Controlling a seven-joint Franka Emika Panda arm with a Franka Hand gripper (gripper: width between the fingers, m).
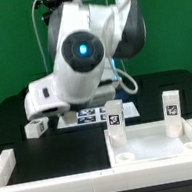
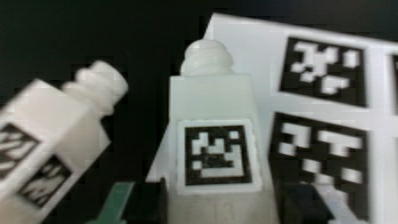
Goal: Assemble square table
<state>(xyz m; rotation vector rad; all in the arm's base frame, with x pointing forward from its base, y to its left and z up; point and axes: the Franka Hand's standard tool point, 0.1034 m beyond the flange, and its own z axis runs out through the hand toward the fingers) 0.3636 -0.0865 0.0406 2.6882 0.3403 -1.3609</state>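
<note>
1 leg sits between the gripper's jaws, another leg just beside.

The leg is smooth white plastic with a faint sheen; its tag is matt black-and-white print. The tabletop looks like the same plastic. The surface is matt black. The arm has a glossy white shell, and the marker board is flat and matt.

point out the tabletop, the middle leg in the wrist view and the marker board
tabletop (image 1: pixel 153 143): exterior view, bare inner floor
middle leg (image 2: pixel 215 150): wrist view, its tagged face, between the jaws
marker board (image 2: pixel 326 72): wrist view, one of its printed tags
</note>
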